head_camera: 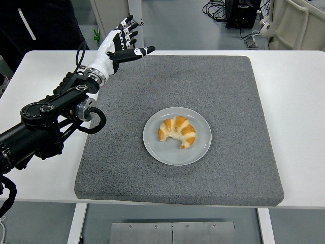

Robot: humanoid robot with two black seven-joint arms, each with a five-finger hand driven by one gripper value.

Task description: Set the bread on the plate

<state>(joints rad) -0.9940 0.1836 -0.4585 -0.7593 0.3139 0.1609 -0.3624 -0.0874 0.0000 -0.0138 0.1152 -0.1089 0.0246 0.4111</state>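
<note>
White table (299, 101), grey mat (228, 91), croissant (176, 131) on plate (152, 147), cables (216, 7) behind

Even, bright light is falling from above, and the white table (297, 122) is showing clean without burning out. The grey mat (238, 152) is reading matte, its grain staying crisp. A soft, faint shadow is lying under the croissant (177, 131) on the plate (201, 147), whose rim is carrying only a mild sheen. The left hand (118, 44) is appearing sharp, with no motion blur. The floor at the top is looking slightly dimmer, and the table edges are bowing slightly
</note>
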